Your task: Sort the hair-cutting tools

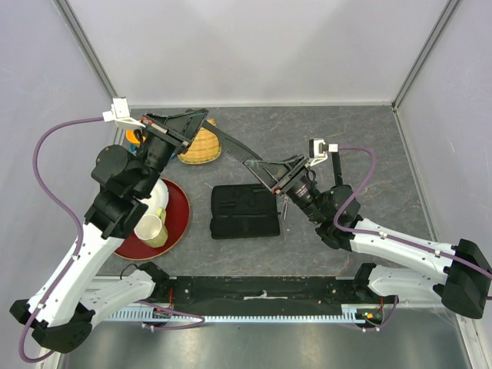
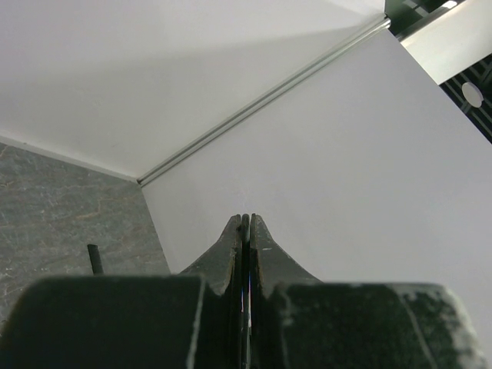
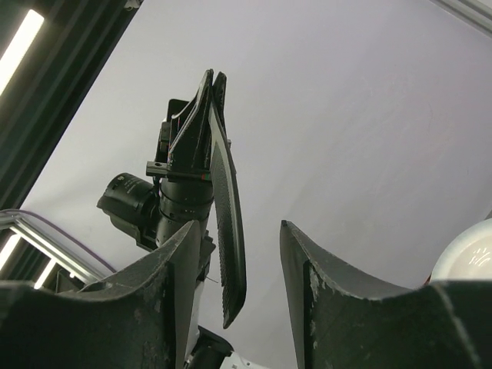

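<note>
A narrow black comb [image 1: 240, 150], one of the hair-cutting tools, hangs in the air between my two grippers. My left gripper [image 1: 201, 123] is shut on its far end. In the left wrist view only a thin dark edge of the comb [image 2: 246, 231] shows between the pressed fingers of the left gripper [image 2: 246, 221]. In the right wrist view the comb [image 3: 228, 223] runs down from the left gripper [image 3: 206, 84], and its toothed lower end sits inside my right gripper [image 3: 238, 234]. The right gripper [image 1: 278, 175] is open, the comb nearer its left finger [image 3: 181, 261], with a gap on both sides.
A flat black zip case [image 1: 244, 211] lies on the grey table below the comb. A red plate [image 1: 181, 211] with cups sits at the left, and a yellow woven basket [image 1: 201, 150] lies behind it. Part of a white bowl [image 3: 470, 254] shows at the right edge of the right wrist view.
</note>
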You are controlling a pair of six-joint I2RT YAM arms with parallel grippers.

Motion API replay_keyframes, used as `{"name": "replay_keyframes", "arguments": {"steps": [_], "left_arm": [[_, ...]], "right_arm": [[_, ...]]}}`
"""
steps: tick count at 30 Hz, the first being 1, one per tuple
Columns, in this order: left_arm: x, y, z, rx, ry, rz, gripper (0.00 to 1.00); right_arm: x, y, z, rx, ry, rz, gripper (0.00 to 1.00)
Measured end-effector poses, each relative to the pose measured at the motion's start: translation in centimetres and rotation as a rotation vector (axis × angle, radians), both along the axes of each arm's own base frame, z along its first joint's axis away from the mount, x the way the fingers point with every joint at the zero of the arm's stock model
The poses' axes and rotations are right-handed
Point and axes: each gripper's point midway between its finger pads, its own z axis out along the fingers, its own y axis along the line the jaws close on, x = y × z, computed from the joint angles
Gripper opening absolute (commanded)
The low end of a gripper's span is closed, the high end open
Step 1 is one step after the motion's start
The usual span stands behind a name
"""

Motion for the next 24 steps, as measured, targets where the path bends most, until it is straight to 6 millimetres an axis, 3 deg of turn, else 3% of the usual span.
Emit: {"name": "replay_keyframes", "arguments": {"steps": [4, 10, 13, 16, 17, 19, 20, 21, 23, 24], "left_arm": [[-0.2, -0.21, 0.14, 0.003, -0.009, -0.015, 0.02], [-0.32, -0.37, 0.12, 0.01, -0.014, -0.025, 0.02], [-0.35, -0.4, 0.12, 0.012, -0.015, -0.027, 0.02], [-0.34, -0.41, 0.1, 0.012, -0.014, -0.027, 0.02], [-0.33, -0.42, 0.06, 0.013, -0.014, -0.027, 0.03], [-0.28, -0.44, -0.08, 0.013, -0.012, -0.026, 0.2], [-0.28, -0.45, -0.09, 0.013, -0.014, -0.027, 0.46], [-0.28, -0.45, -0.16, 0.014, -0.014, -0.026, 0.58], [-0.3, -0.41, -0.46, 0.028, -0.017, -0.024, 0.78], [-0.3, -0.38, -0.68, 0.036, -0.016, -0.021, 0.82]], "right_arm": [[-0.06, -0.05, 0.09, 0.004, 0.001, 0.002, 0.51], [-0.06, -0.05, 0.09, 0.004, 0.001, 0.003, 0.4], [-0.08, -0.09, 0.14, 0.006, 0.001, 0.003, 0.28], [-0.15, -0.22, 0.31, 0.011, 0.0, 0.003, 0.11], [-0.17, -0.3, 0.41, 0.015, 0.001, 0.003, 0.0], [-0.27, -0.48, 0.64, 0.023, 0.003, 0.005, 0.0], [-0.23, -0.53, 0.61, 0.021, 0.006, 0.001, 0.0], [-0.17, -0.56, 0.52, 0.018, 0.011, -0.002, 0.0], [-0.04, -0.63, 0.31, 0.008, 0.022, -0.009, 0.0], [0.04, -0.63, 0.03, -0.004, 0.031, -0.013, 0.0]]}}
